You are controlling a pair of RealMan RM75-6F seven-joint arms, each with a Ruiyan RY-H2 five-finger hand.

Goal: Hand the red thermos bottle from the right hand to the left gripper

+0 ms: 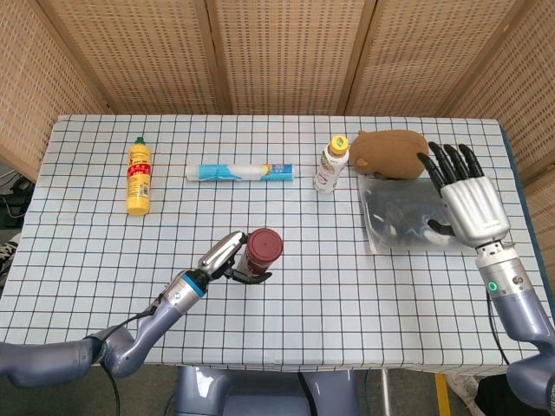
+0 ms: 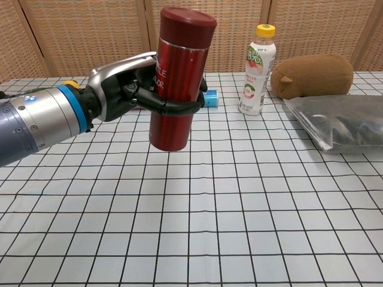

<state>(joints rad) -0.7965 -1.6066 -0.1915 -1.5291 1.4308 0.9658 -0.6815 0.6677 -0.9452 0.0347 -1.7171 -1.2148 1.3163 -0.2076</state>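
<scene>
The red thermos bottle (image 2: 178,78) hangs nearly upright above the table, its dark red lid (image 1: 263,243) facing the head camera. My left hand (image 2: 128,84) grips it around the middle, dark fingers wrapped across its front. In the head view the left hand (image 1: 227,258) sits at the table's front centre. My right hand (image 1: 464,196) is far off at the right edge, open with fingers spread, above the plastic bag. The chest view does not show the right hand.
A white drink bottle with a yellow cap (image 2: 257,69) and a brown plush toy (image 2: 312,75) stand at the back right. A clear bag of dark items (image 1: 425,217) lies right. A blue-white tube (image 1: 238,172) and a yellow bottle (image 1: 138,177) lie at the back left.
</scene>
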